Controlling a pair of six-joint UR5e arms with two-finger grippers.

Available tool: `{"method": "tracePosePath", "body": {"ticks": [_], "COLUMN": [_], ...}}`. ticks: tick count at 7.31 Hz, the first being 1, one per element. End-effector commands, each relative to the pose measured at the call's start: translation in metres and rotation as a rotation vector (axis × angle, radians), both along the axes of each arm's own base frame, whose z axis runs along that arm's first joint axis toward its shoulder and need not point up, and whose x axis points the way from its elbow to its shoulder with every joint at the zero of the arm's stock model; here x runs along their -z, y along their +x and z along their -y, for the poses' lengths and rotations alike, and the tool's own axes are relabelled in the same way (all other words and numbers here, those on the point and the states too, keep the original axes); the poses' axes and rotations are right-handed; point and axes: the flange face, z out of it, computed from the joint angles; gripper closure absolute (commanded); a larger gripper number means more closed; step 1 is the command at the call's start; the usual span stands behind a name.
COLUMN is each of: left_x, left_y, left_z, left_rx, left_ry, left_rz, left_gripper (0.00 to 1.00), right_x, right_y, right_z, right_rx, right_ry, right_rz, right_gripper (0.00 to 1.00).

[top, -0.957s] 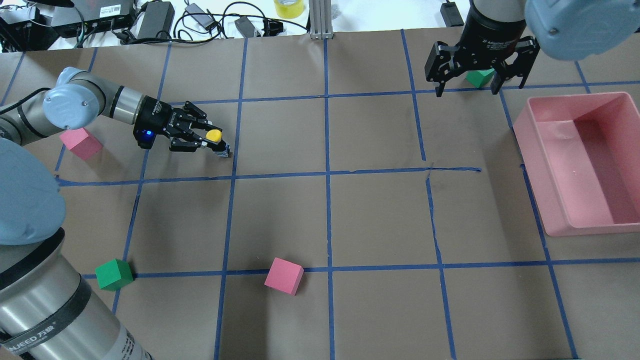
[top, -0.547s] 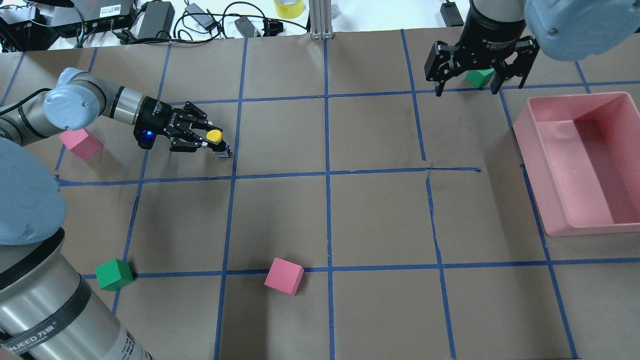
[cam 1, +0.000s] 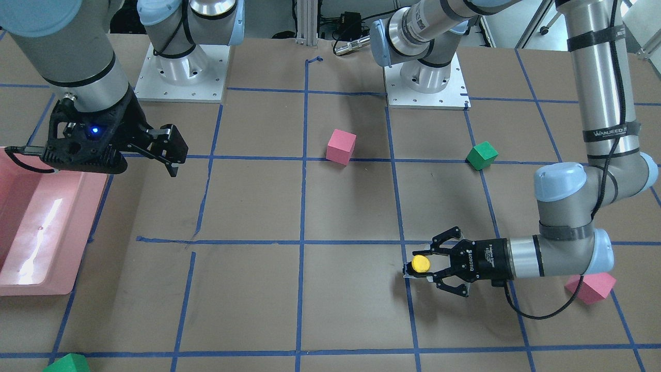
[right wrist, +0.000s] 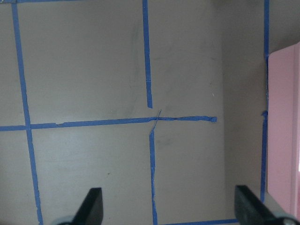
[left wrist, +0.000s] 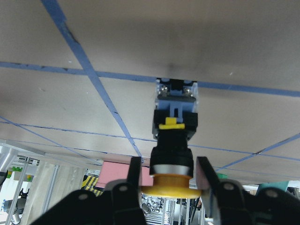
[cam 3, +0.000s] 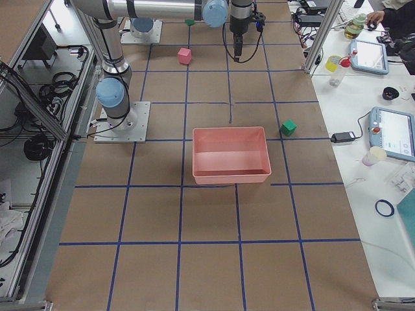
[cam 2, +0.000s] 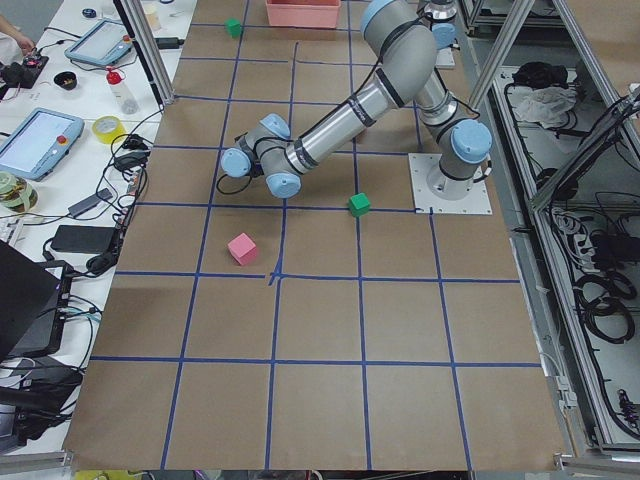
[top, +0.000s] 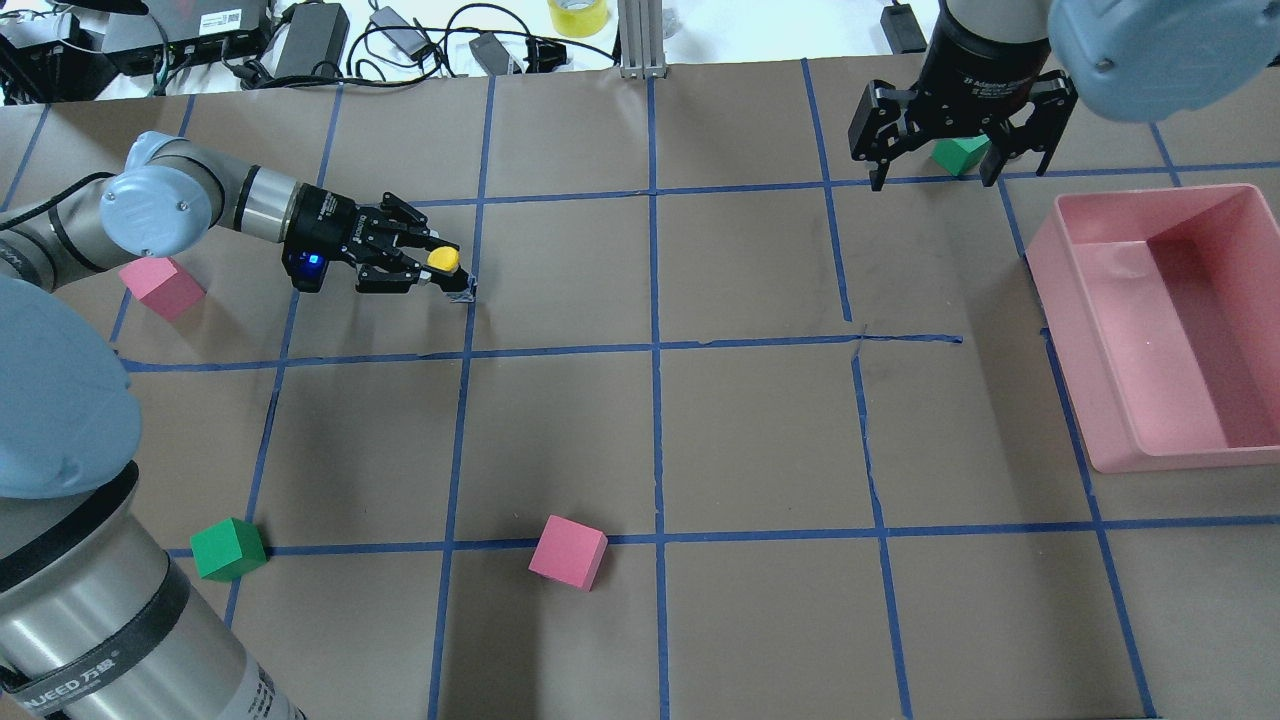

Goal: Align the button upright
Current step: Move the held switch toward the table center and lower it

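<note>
Button (top: 447,266), clamped by the left gripper (top: 436,267), is shifted slightly toward the desk's far edge, still tilted, not yet upright.

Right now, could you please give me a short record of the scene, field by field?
Held object: small push-button with round yellow cap, black body, grey base
Held by: left gripper, fingers shut just behind the cap
Button pose: tilted, base towards the brown paper table; contact unclear
Right gripper: open, empty, raised above the table
Beside it: pink plastic bin
</note>
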Motion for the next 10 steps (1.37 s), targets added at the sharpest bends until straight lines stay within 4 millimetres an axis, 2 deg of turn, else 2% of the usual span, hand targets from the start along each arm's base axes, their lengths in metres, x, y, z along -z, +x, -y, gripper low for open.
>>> {"method": "tracePosePath", "body": {"ticks": [1,3,5,6,7,10], "left_x": [-0.001,0.010,0.009,0.014,0.016,0.016], "left_y": [-0.053,-0.064,-0.090,-0.111,-0.121,-0.130], "left_z": [0.011,0.004,0.008,0.012,0.011,0.011], "left_rx": [-0.005,-0.013,-0.033,-0.030,-0.030,-0.027], "left_ry": [-0.005,-0.013,-0.001,-0.014,-0.002,-0.001], "left_rz": [0.007,-0.013,-0.025,-0.015,-0.013,-0.029], "left_gripper": [1.00,1.00,1.00,1.00,1.00,1.00], "right_x": [0.000,0.000,-0.001,0.000,-0.001,0.000], "right_y": [0.000,0.000,0.000,0.000,0.000,0.000], "right_z": [0.000,0.000,-0.001,0.000,-0.001,0.000], "right_rx": [0.000,-0.006,-0.006,-0.008,-0.008,-0.008], "right_ry": [0.005,0.003,0.000,0.000,0.000,0.000], "right_rz": [-0.001,0.000,-0.001,0.000,0.000,0.000], "right_gripper": [0.00,0.00,0.00,0.00,0.00,0.00]}}
